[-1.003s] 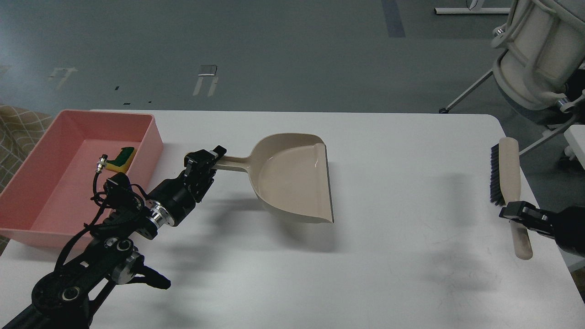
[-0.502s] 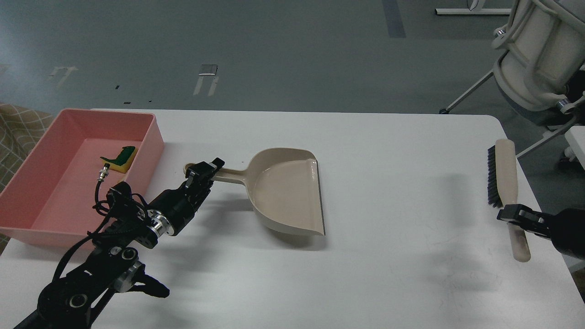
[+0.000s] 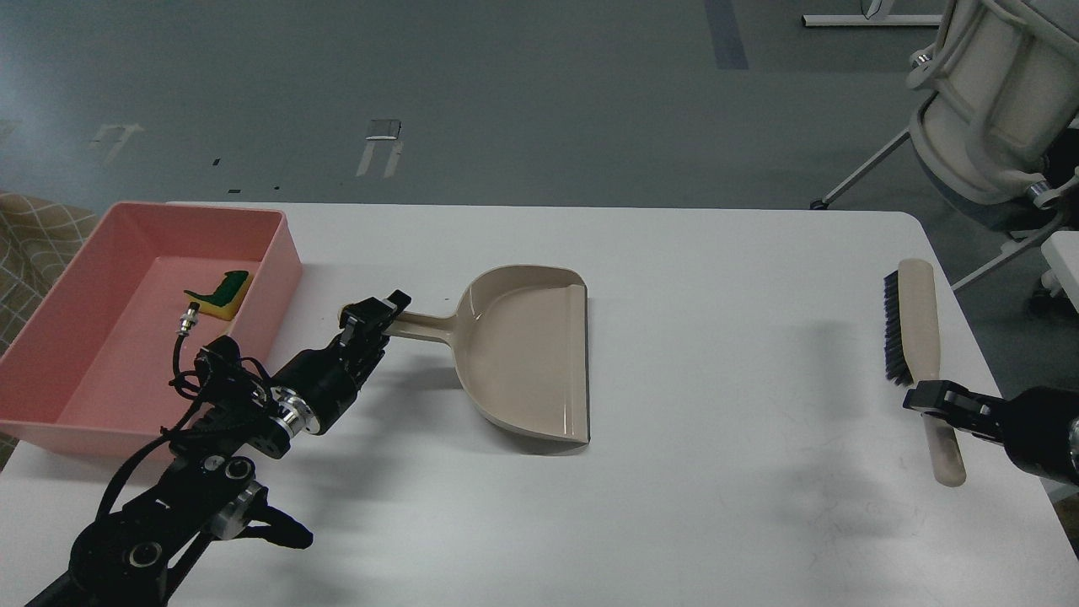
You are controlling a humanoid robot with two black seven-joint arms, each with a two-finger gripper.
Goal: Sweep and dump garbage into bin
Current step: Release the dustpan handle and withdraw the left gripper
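Note:
The pink bin (image 3: 278,253) stands at the table's far left. The yellow sponge with green backing (image 3: 221,295) lies inside it. The white bread-like slice is not in view. My left gripper (image 3: 373,319) is shut on the handle of the beige dustpan (image 3: 523,354), which rests flat on the table in the middle. My right gripper (image 3: 936,403) is shut on the handle of the beige brush with black bristles (image 3: 915,324) near the right edge.
The white table (image 3: 716,506) reaches from the bin to the brush. A white office chair (image 3: 995,101) stands on the floor beyond the table's far right corner. My left arm crosses the front left of the table.
My left gripper has lowered the dustpan from a tilted, raised pose to flat on the table and shifted it a little left. My right gripper has moved the brush slightly left.

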